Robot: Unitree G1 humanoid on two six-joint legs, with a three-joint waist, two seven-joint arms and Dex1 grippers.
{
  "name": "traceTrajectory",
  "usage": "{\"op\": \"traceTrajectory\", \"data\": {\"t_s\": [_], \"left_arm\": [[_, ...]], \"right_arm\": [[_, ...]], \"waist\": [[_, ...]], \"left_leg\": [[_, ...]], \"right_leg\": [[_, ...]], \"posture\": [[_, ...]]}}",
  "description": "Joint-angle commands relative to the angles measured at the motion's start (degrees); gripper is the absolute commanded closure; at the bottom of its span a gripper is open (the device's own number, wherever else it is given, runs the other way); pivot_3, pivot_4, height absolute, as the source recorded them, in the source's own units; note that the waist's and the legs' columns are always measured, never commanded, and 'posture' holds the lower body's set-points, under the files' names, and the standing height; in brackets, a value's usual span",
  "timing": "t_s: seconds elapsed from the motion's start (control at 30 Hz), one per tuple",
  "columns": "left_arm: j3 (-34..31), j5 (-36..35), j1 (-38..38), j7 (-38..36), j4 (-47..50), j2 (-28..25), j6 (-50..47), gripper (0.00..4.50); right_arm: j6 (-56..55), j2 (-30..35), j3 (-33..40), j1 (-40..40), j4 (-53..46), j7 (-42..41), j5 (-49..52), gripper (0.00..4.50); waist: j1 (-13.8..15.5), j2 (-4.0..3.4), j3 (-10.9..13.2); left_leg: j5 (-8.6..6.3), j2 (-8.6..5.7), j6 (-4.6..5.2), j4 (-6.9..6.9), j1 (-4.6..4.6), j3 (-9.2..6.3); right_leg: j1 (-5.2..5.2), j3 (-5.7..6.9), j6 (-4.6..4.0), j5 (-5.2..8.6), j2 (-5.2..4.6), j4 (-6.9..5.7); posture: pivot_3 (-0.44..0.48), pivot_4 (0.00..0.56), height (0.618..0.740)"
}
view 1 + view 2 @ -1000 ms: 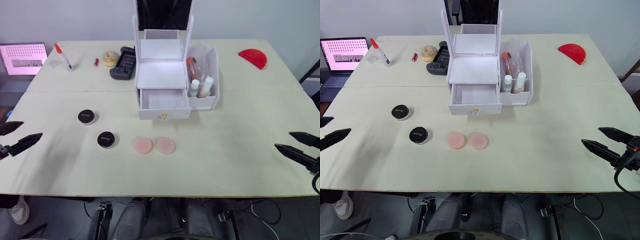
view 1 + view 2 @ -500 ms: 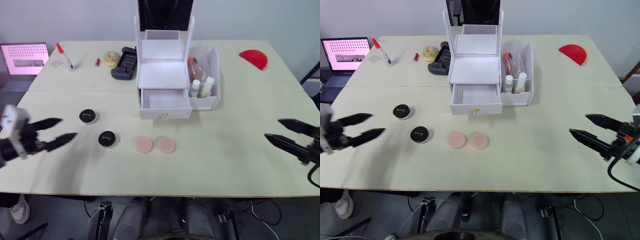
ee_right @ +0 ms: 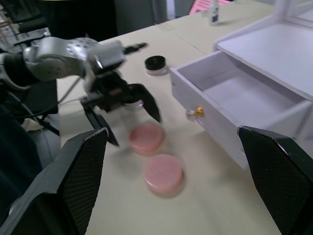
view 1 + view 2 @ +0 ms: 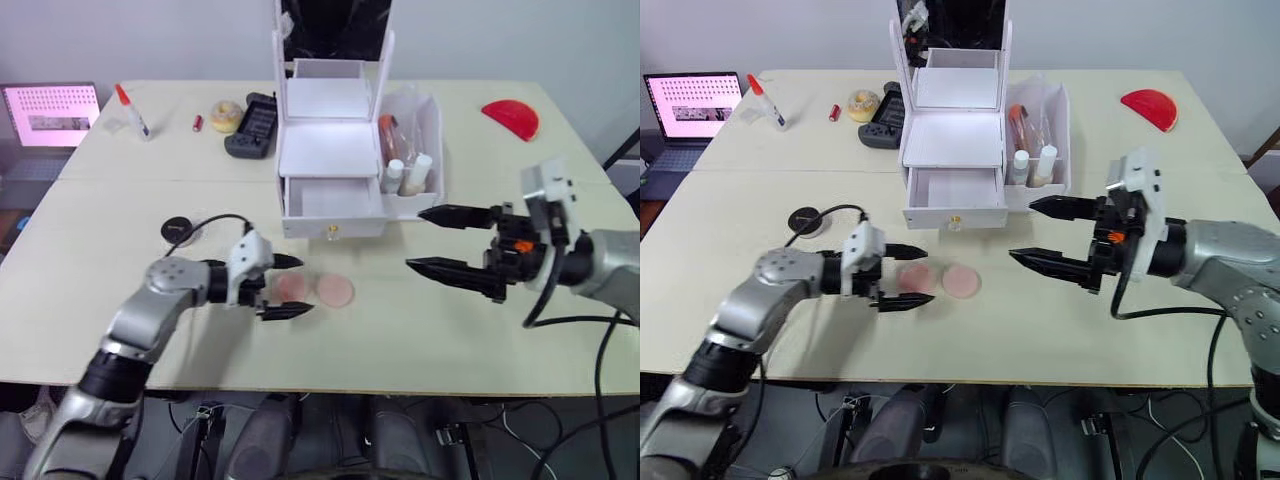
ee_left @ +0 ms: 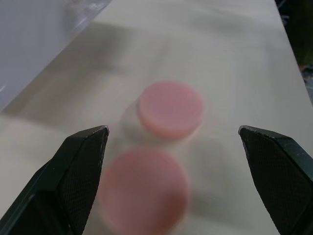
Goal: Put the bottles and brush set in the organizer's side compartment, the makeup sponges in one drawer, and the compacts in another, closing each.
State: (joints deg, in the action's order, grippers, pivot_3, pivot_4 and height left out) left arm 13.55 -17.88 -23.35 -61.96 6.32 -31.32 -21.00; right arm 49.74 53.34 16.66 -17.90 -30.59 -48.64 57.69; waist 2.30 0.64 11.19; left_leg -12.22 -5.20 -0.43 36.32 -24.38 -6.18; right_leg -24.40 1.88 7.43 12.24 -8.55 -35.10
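Observation:
The white organizer (image 4: pixel 330 150) stands at mid-table with one drawer (image 4: pixel 330 203) pulled open and empty. Its side compartment (image 4: pixel 428 195) holds two small bottles (image 4: pixel 408 174) and a clear brush set packet (image 4: pixel 388 128). Two pink makeup sponges (image 4: pixel 336 291) (image 5: pixel 171 110) lie side by side in front of the drawer. My left gripper (image 4: pixel 303 285) is open, its fingers straddling the left sponge (image 5: pixel 144 191) just above the table. My right gripper (image 4: pixel 414 239) hovers open to the right of the sponges. One black compact (image 4: pixel 178 229) lies at the left; the other is hidden behind my left wrist.
At the back left are a laptop (image 4: pixel 50 112), a glue bottle (image 4: pixel 130 110), a small red item (image 4: pixel 195 124), a yellowish roll (image 4: pixel 222 115) and a black gadget (image 4: pixel 252 125). A red half-disc (image 4: pixel 511 118) lies at the back right.
Both arms have swung in from the table's side edges to the middle. The left gripper now straddles the left sponge, and the right one hovers in front of the side compartment.

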Motion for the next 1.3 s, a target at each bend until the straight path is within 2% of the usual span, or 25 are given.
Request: {"op": "traceTrajectory", "data": {"t_s": [0.03, 0.2, 0.4, 0.53, 0.87, 0.97, 1.03, 1.3], "left_arm": [[1.8, 1.6, -2.0, 1.1, 1.1, 1.1, -0.5, 0.02], [6.8, 7.9, -5.6, 3.1, -2.7, 3.1, 0.6, 0.02], [9.9, 10.6, -7.1, 3.0, -4.4, 4.5, -0.2, 0.02], [11.0, 12.4, -6.5, 3.7, -5.6, 5.0, -0.7, 0.02], [10.5, 11.9, -5.1, 2.6, -5.5, 5.3, -3.5, 0.02], [10.2, 11.7, -5.1, 2.6, -5.5, 5.4, -3.6, 0.88], [10.0, 11.7, -5.2, 2.7, -5.4, 5.4, -3.4, 1.81], [8.6, 11.1, -4.9, 2.6, -2.7, 4.4, -2.9, 1.85]], "right_arm": [[0.2, -0.3, 0.8, -0.6, -2.6, 1.8, 2.1, 0.00], [0.6, -0.9, 1.6, 0.1, -4.6, 4.7, 4.1, 0.00], [1.1, -0.3, 2.9, 0.2, -6.0, 7.7, 7.6, 0.00], [1.1, 0.3, 3.9, 0.9, -6.6, 9.2, 9.5, 0.00], [0.6, 1.0, 4.3, 1.4, -7.3, 11.4, 11.5, 0.00], [0.4, 1.0, 4.0, 1.3, -7.1, 11.5, 11.4, 0.00], [0.3, 0.9, 3.8, 1.1, -7.0, 11.5, 11.3, 0.00], [0.1, 0.9, 3.4, 0.5, -6.6, 11.2, 11.3, 0.00]], "waist": [[-0.2, 0.00, 0.0], [-0.1, -0.01, 0.0], [-0.1, -0.01, 0.0], [-0.1, -0.01, 0.0], [-0.1, -0.03, 0.0], [-0.1, -0.03, 0.0], [-0.1, -0.03, 0.0], [-0.2, -0.03, 0.0]], "left_leg": [[0.00, 0.00, 0.00, 0.00, 0.00, 0.00], [0.01, 0.03, 0.01, 0.03, 0.05, -0.01], [0.01, 0.01, 0.01, 0.20, 0.03, -0.02], [0.02, 0.01, 0.01, 0.23, 0.03, -0.03], [0.01, 0.02, 0.02, 0.51, 0.03, -0.04], [0.00, 0.02, 0.04, 0.56, 0.03, -0.04], [-0.01, 0.02, 0.05, 0.56, 0.03, -0.04], [-0.01, 0.03, 0.05, 0.57, 0.03, -0.04]], "right_leg": [[0.00, 0.00, 0.01, 0.00, 0.00, -0.01], [-0.01, 0.00, 0.01, -0.01, 0.05, -0.14], [0.06, -0.01, 0.05, -0.05, 0.04, -0.14], [0.08, 0.00, 0.05, -0.05, 0.04, -0.15], [0.18, 0.00, 0.03, -0.05, 0.06, -0.29], [0.21, 0.00, 0.01, -0.04, 0.06, -0.28], [0.21, 0.00, 0.03, -0.06, 0.06, -0.28], [0.20, 0.00, 0.03, -0.06, 0.06, -0.28]], "posture": [[0.000, 0.150, 0.737], [0.000, 0.150, 0.737], [0.000, 0.150, 0.737], [0.000, 0.150, 0.737], [0.000, 0.150, 0.737], [0.000, 0.150, 0.737], [0.000, 0.150, 0.737], [0.000, 0.150, 0.737]]}}
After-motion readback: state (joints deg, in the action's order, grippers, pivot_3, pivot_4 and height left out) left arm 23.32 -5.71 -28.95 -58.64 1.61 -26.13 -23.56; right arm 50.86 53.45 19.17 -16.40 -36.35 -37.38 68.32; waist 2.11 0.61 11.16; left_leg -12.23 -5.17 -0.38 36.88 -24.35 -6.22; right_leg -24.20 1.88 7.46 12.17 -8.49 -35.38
